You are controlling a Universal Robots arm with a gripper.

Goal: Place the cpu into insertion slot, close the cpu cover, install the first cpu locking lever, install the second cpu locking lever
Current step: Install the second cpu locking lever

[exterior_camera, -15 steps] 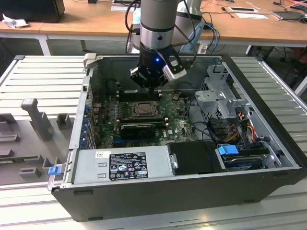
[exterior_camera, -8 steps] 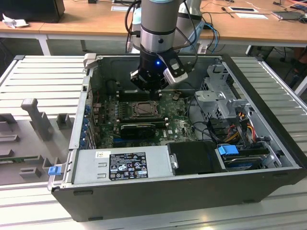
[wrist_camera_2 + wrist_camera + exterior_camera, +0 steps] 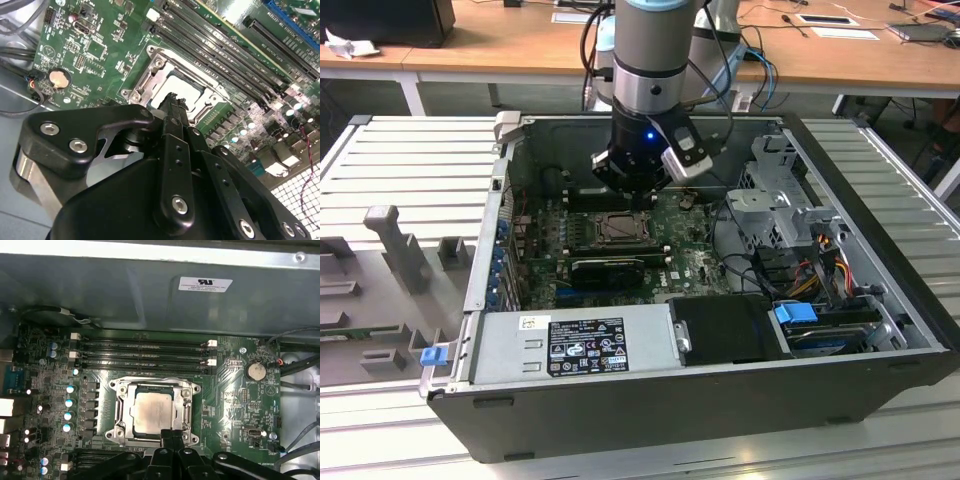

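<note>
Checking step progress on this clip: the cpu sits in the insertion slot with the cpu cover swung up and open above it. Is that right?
Not quite. The cpu does sit in the insertion slot, but the cpu cover lies flat, framing the chip, not swung up. The first wrist view shows this.

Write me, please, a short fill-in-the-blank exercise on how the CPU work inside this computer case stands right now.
1. The cpu already lies inside the insertion ____.
2. The cpu cover is lowered, and the chip's pale top shows through its square ____.
3. The gripper hangs at the socket's ____ rather than over its middle.
4. The socket sits on a ____-coloured motherboard.

Missing words: slot; window; edge; green
</note>
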